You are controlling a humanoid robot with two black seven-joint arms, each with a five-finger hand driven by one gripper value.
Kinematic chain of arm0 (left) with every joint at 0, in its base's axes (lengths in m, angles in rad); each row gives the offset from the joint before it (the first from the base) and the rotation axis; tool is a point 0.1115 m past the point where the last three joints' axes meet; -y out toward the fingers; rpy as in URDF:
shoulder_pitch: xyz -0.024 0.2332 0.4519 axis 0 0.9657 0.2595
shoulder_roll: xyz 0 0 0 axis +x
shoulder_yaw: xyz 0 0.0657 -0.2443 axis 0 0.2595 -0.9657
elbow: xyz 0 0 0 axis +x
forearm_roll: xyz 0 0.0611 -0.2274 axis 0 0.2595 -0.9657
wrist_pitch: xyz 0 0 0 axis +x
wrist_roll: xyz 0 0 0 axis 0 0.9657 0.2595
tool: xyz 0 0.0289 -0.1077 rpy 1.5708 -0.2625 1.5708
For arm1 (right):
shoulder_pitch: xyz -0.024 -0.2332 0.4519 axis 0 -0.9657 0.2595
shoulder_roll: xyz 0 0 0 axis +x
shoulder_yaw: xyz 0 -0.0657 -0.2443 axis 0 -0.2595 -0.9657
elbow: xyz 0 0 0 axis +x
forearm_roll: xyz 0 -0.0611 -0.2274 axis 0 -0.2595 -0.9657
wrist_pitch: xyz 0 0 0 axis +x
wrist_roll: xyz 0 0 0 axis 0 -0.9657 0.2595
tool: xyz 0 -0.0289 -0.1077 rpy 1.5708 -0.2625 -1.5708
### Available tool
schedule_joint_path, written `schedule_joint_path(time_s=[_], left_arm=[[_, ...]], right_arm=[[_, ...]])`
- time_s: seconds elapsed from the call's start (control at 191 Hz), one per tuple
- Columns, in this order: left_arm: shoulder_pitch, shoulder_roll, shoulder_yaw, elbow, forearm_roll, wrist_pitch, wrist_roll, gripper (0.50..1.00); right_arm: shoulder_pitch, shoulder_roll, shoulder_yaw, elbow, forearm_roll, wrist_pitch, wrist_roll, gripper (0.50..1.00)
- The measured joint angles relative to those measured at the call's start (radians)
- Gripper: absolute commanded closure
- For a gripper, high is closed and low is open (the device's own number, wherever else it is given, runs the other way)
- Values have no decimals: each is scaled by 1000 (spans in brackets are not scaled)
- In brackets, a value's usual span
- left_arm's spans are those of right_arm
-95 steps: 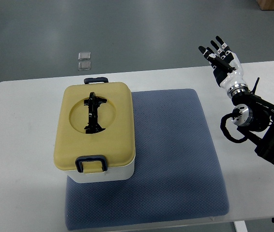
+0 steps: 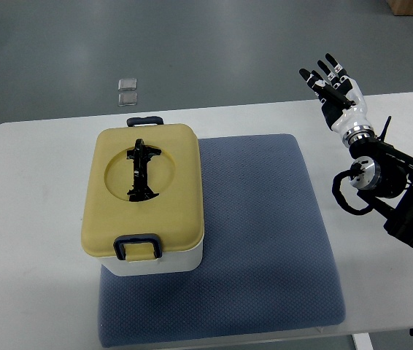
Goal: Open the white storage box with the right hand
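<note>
The white storage box [image 2: 164,261] stands on the left part of a blue mat, its yellow lid [image 2: 177,191] closed. A black handle [image 2: 141,172] lies flat in the lid's round recess. Dark clasps sit at the near end [image 2: 137,246] and far end [image 2: 144,121] of the lid. My right hand [image 2: 333,86] is raised over the table's far right corner, fingers spread, holding nothing, well away from the box. The left arm does not show.
The blue mat [image 2: 265,233] covers the middle of the white table [image 2: 31,240]. Two small clear squares [image 2: 127,90] lie on the grey floor beyond the table. The right arm's black links [image 2: 392,186] run along the table's right edge.
</note>
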Motion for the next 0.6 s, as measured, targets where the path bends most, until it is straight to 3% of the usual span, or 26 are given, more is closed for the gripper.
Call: schedule_joint_path(time_s=[0.602], left_arm=[[1,0,-2,-2,1,-3,0,500]], right_arm=[[-10,3,0,0,-2,5,0,570]])
